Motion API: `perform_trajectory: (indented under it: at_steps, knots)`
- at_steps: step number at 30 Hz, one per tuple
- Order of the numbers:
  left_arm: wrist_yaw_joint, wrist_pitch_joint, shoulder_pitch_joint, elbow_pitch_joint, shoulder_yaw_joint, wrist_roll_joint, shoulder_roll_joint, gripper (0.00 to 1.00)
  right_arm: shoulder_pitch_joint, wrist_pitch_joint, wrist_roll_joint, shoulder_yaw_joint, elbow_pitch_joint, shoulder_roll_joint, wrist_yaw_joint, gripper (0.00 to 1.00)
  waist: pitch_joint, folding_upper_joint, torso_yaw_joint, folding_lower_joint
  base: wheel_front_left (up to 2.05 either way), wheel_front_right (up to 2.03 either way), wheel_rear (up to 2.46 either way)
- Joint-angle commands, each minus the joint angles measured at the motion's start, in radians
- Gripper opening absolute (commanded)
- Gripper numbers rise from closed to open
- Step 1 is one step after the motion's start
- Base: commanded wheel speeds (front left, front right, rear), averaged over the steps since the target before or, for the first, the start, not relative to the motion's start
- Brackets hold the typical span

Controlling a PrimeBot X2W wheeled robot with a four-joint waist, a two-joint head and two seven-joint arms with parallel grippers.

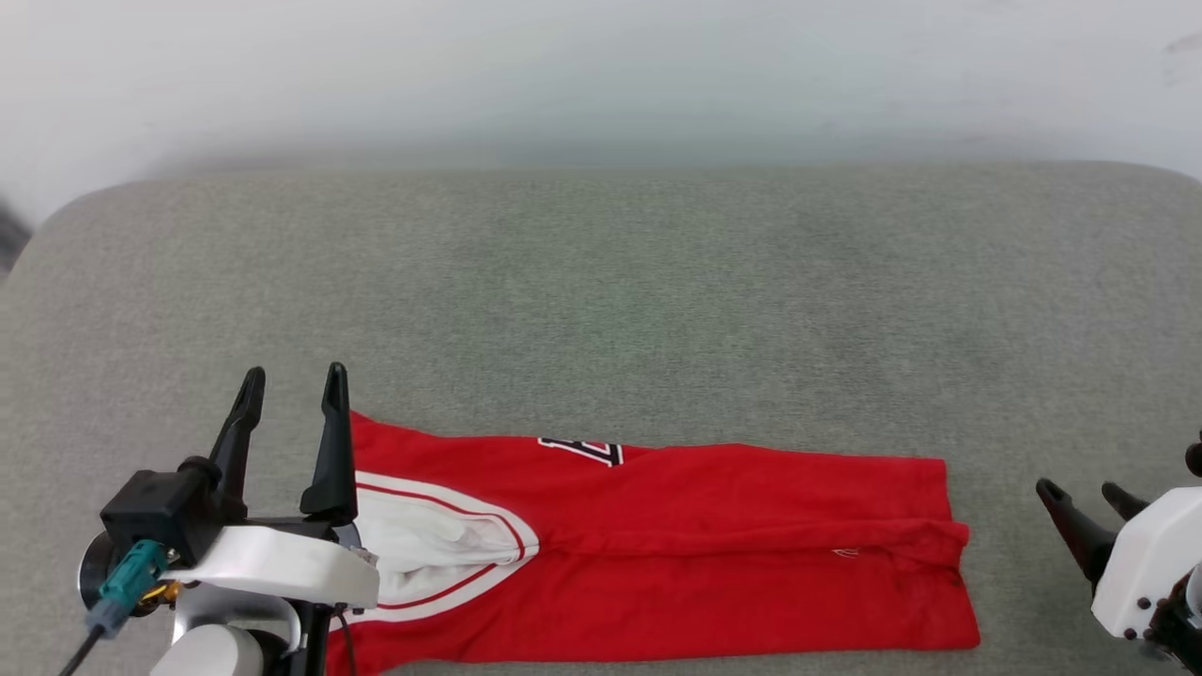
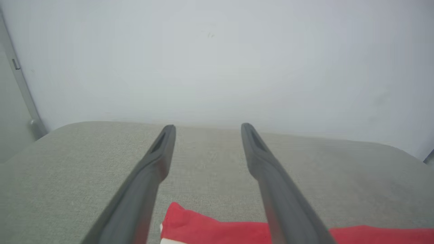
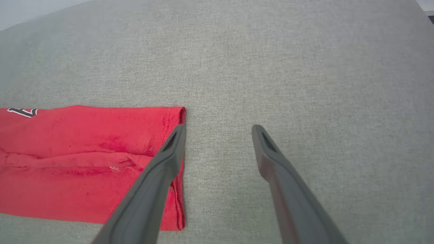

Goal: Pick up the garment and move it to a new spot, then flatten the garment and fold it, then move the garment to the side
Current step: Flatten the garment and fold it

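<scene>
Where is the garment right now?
Head view, lower centre: the garment lies folded into a long band on the grey surface, collar end by the open left gripper, hem end short of the open right gripper, held by neither.

Bright, soft, even light throughout.
Behind the garment (image 1: 657, 535) we see the wall (image 1: 601, 75) washed pale and hazy; the garment's edges throw only thin, faint shadows on the desk (image 1: 601, 300), whose far rim looks blurred.
</scene>
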Motion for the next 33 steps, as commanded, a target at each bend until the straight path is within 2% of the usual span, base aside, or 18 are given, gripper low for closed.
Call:
perform_trajectory:
  at_steps: [1,8,16,19,24,33]
  knots:
    - [0.01,-0.009,0.003,-0.018,0.0,0.02,-0.003,1.0,-0.016,0.029,0.012,-0.001,0.007,-0.004,0.0,1.0,0.006,0.0,0.02,0.0001,0.0,0.0,0.0]
    - [0.022,-0.015,0.007,-0.078,-0.035,0.074,-0.017,1.0,-0.027,0.146,0.029,0.041,0.081,0.039,0.0,1.0,0.034,0.0,0.074,0.0001,0.0,0.0,0.0]
    - [0.017,-0.012,-0.008,-0.082,-0.061,0.089,-0.03,1.0,-0.024,0.193,0.072,0.1,0.188,0.083,0.0,1.0,0.054,0.0,0.1,0.0001,0.0,0.0,0.0]
    - [0.016,-0.01,-0.012,-0.075,-0.068,0.092,-0.029,1.0,-0.03,0.185,0.089,0.125,0.211,0.083,0.0,0.0,0.055,0.0,0.099,0.0001,0.0,0.0,0.0]
    - [0.009,-0.004,-0.017,-0.061,-0.078,0.09,-0.028,1.0,-0.06,0.174,0.112,0.143,0.225,0.052,0.0,0.0,0.035,0.0,0.088,0.0001,0.0,0.0,0.0]
    - [0.034,0.003,0.022,-0.06,-0.072,0.088,-0.016,1.0,-0.079,0.159,0.128,0.143,0.191,-0.013,-0.001,0.0,-0.019,0.0,0.039,0.0001,0.0,0.0,0.0]
